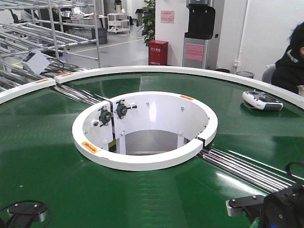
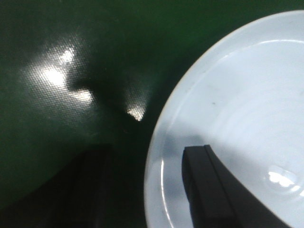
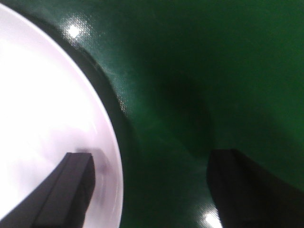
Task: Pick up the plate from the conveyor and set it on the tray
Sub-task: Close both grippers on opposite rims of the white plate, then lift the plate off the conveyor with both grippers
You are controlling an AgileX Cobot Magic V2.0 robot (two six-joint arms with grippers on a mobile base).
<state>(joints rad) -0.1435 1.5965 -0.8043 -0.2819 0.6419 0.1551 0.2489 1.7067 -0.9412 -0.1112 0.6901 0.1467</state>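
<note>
The conveyor (image 1: 42, 152) has a dark green belt, with a pattern of tiny dots up close. Its outer rim (image 1: 142, 70) is white. The round well (image 1: 142, 161) in the middle is white too, with small orange stickers (image 1: 89, 147). The roller strips (image 1: 247, 168) are shiny silver. The plate (image 2: 247, 109) is plain white. The left claw (image 2: 147, 161) and right claw (image 3: 152, 161) are black.

One ring-shaped dark green conveyor belt (image 1: 42, 142) surrounds one white round central well (image 1: 142, 164). Two black bearing blocks (image 1: 121, 110) sit on the well's inner wall. Two steel roller strips (image 1: 242, 166) leave the well, one to its back left and one to its front right. Beyond the well are one white-and-blue handheld controller (image 1: 262, 100) and one red cabinet (image 1: 158, 52). Each wrist view shows one white round plate (image 2: 237, 104); whether it is the same plate cannot be told.
</note>
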